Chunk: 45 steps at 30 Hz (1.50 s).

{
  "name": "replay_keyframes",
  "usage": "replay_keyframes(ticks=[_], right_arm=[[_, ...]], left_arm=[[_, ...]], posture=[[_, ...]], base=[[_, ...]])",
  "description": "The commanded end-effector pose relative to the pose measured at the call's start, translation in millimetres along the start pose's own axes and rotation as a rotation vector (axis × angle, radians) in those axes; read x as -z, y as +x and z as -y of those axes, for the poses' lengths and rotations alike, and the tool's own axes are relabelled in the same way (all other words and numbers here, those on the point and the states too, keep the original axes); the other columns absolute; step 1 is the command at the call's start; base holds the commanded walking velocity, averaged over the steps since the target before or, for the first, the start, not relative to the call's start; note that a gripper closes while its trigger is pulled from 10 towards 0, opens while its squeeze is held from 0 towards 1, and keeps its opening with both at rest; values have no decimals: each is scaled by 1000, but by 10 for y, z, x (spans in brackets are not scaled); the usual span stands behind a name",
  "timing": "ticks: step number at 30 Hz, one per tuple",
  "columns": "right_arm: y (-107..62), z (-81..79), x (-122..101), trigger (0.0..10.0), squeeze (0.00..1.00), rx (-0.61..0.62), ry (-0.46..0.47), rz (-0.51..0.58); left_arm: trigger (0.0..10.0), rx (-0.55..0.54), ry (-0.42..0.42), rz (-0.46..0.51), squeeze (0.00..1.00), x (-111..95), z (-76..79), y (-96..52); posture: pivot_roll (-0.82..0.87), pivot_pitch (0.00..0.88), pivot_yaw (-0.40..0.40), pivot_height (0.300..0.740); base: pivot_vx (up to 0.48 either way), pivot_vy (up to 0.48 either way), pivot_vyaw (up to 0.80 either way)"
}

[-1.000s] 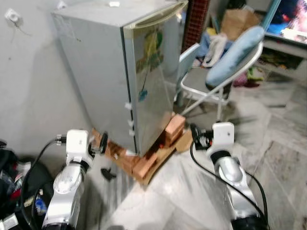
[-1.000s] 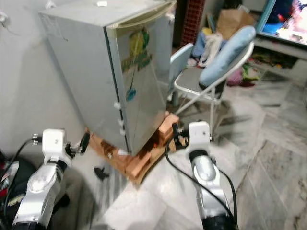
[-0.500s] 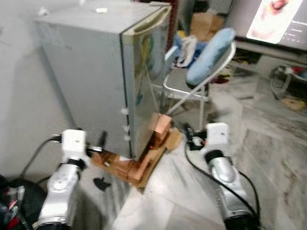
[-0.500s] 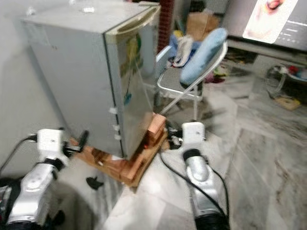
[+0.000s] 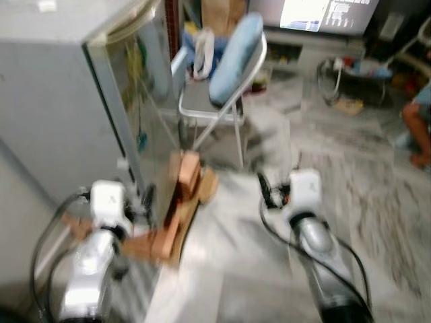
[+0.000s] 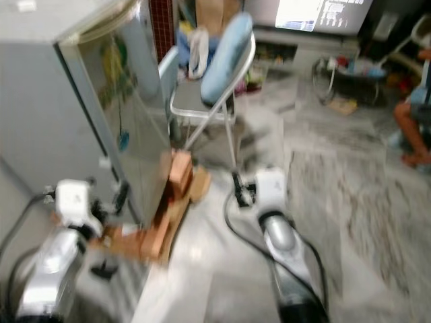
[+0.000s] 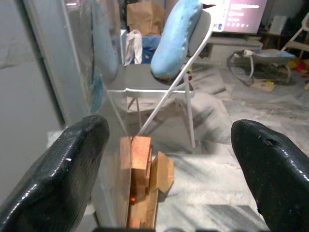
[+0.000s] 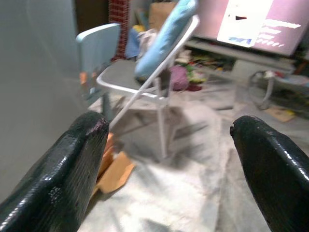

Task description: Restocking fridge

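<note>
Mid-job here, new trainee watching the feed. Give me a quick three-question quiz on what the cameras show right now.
1. True or false: the fridge door stands open.
2. What does the fridge rest on? A) a metal trolley B) bricks and boards C) a folded rug
3. What lies against the folding chair back?

Key:
1. False, the door is shut.
2. B
3. A light blue cushion.

Both the left gripper and the right gripper are open and hold nothing.
</note>
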State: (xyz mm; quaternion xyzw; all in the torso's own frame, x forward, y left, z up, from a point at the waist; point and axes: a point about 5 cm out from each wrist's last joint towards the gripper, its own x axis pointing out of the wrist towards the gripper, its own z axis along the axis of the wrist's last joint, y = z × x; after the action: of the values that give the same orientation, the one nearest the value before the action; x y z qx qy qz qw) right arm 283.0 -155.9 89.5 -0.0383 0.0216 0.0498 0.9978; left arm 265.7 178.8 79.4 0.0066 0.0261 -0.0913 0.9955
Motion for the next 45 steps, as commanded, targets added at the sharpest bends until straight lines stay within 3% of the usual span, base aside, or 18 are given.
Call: replay_keyframes(ticks=[1, 18, 27, 32, 37, 38, 39, 42, 45], right_arm=[[34, -83, -44, 10000, 0, -21, 16, 14], [-14, -26, -76, 10000, 0, -17, 25, 7], [-38, -6, -85, 10000, 0, -14, 26, 3], [-59, -9, -122, 10000, 0, -29, 40, 8], [-147, -18, -193, 10000, 0, -64, 51, 13], [-147, -18, -193, 10000, 0, -64, 51, 13], [-211, -4, -207, 10000, 0, -72, 47, 6], [-275, 4, -210, 10000, 0, -83, 39, -4], [-302, 5, -207, 10000, 0, -88, 33, -9]], left_arm=[[10000, -22, 13, -8, 0, 1, -86, -28], [10000, -70, 36, 22, 0, -102, -210, 87], [10000, -178, 72, 27, 0, -106, -299, 76], [10000, -264, 57, 13, 0, -72, -427, 98], [10000, -347, 51, -3, 0, -81, -610, 221], [10000, -347, 51, -3, 0, -81, -610, 221], [10000, -316, 48, 0, 0, -131, -591, 358], [10000, -268, 37, 8, 0, -215, -541, 537], [10000, -234, 29, 14, 0, -280, -495, 641]], posture=[[51, 23, -37, 740], [41, 26, -41, 740], [35, 30, -39, 740], [27, 49, -46, 740], [2, 69, -48, 740], [2, 69, -48, 740], [-15, 81, -56, 740], [-26, 87, -58, 740], [-40, 89, -55, 740]], base=[[356, 0, 0], [288, 0, 0], [57, 0, 0], [0, 0, 0], [0, 0, 0], [0, 0, 0], [0, 0, 0], [0, 0, 0], [0, 0, 0]])
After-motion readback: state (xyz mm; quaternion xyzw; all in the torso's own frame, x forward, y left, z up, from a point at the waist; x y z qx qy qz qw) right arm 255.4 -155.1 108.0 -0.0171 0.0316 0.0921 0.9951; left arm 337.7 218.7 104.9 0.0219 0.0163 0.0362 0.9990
